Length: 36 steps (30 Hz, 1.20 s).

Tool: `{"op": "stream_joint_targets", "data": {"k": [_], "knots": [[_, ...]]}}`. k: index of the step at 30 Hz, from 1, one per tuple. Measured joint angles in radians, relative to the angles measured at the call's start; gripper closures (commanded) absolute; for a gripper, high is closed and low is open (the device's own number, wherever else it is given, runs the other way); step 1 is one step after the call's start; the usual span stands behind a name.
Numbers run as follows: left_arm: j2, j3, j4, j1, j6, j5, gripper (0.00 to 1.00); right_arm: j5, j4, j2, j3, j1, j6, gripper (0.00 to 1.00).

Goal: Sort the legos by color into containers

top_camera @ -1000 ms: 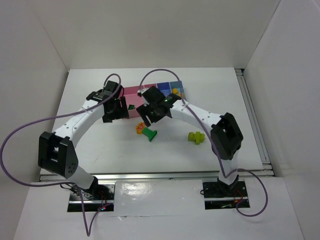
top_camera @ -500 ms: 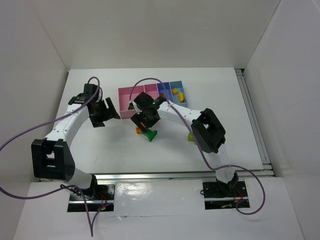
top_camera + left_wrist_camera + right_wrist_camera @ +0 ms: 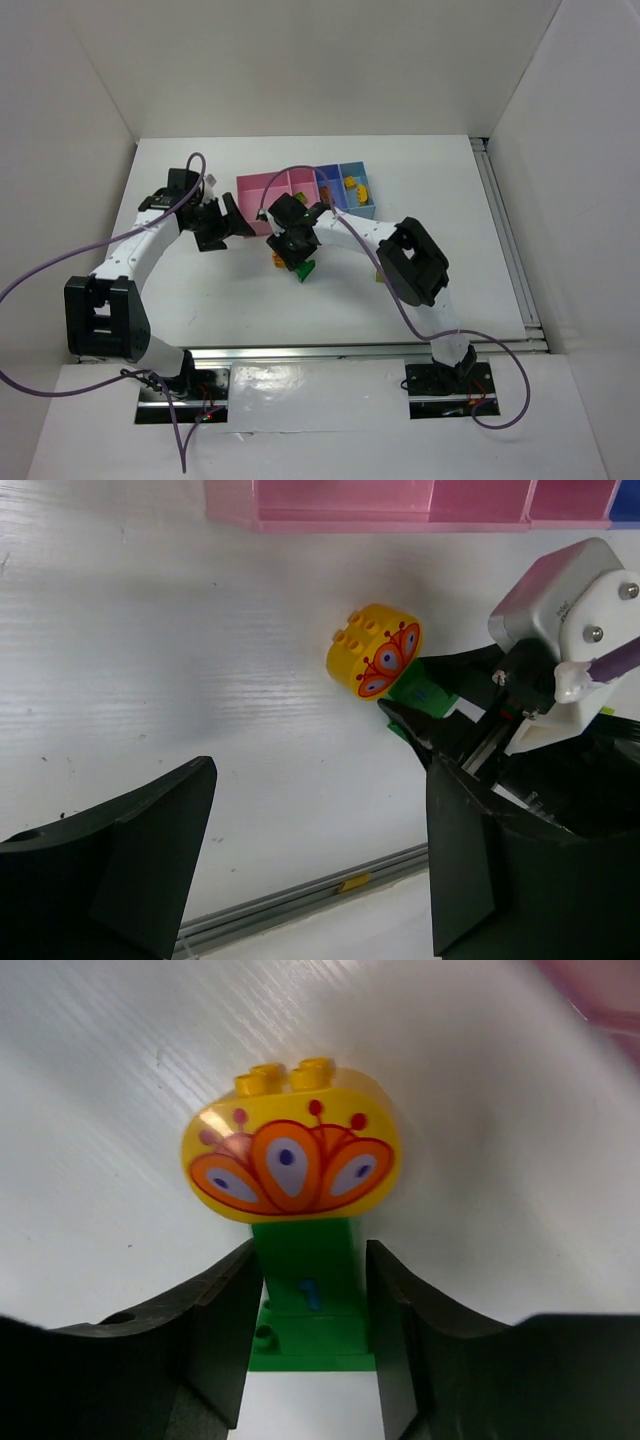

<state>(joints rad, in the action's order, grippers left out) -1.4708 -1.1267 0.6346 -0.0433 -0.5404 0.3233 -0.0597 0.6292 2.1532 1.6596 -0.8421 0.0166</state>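
A flower lego lies on the table in front of the bins, with a yellow head printed with orange petals (image 3: 290, 1150) and a green stem (image 3: 308, 1280). My right gripper (image 3: 312, 1305) is shut on the stem, one finger on each side; in the top view my right gripper (image 3: 291, 254) covers most of the flower lego (image 3: 304, 268). My left gripper (image 3: 228, 222) is open and empty, left of the wide pink bin (image 3: 258, 186). Its wrist view shows the flower lego (image 3: 375, 658) ahead. Yellow and orange legos (image 3: 355, 187) lie in the light blue bin.
The narrow pink bin (image 3: 302, 181) and the blue-purple bin (image 3: 326, 177) join the row. A lime green lego (image 3: 381, 273) peeks out beside my right arm's elbow. White walls enclose the table; a metal rail (image 3: 300, 900) runs along its near edge.
My right gripper has come down over the flower lego and closed around its stem. My left gripper has turned a little.
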Motion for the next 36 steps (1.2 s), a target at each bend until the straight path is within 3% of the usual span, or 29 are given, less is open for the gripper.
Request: {"op": "stream_joint_targets", "data": {"k": [2, 5, 6, 7, 12, 26, 30, 36], "knots": [[0.000, 0.012, -0.011, 0.002, 0.011, 0.020, 0.14, 0.010, -0.030, -0.001, -0.021, 0.000, 0.013, 0.60], [0.000, 0.031, -0.017, 0.003, 0.013, 0.034, 0.14, 0.023, -0.051, -0.014, -0.043, 0.000, 0.029, 0.58], [0.000, 0.036, -0.017, 0.003, 0.013, 0.037, 0.14, 0.029, -0.053, -0.018, -0.048, 0.000, 0.041, 0.51], [0.000, 0.039, -0.016, 0.003, 0.013, 0.040, 0.14, 0.030, -0.055, -0.023, -0.056, 0.000, 0.057, 0.29], [0.000, 0.040, -0.021, 0.003, 0.014, 0.046, 0.14, 0.000, -0.054, -0.071, -0.132, 0.001, 0.152, 0.16], [0.000, 0.040, -0.023, 0.003, 0.018, 0.028, 0.14, -0.066, -0.061, -0.153, -0.211, 0.018, 0.251, 0.17], [0.003, 0.039, -0.011, 0.003, 0.017, -0.034, 0.14, -0.136, -0.062, -0.153, -0.211, -0.003, 0.246, 0.23], [0.018, 0.003, 0.024, 0.010, 0.014, -0.158, 0.14, -0.235, -0.062, -0.133, -0.107, -0.076, 0.209, 0.23]]}}
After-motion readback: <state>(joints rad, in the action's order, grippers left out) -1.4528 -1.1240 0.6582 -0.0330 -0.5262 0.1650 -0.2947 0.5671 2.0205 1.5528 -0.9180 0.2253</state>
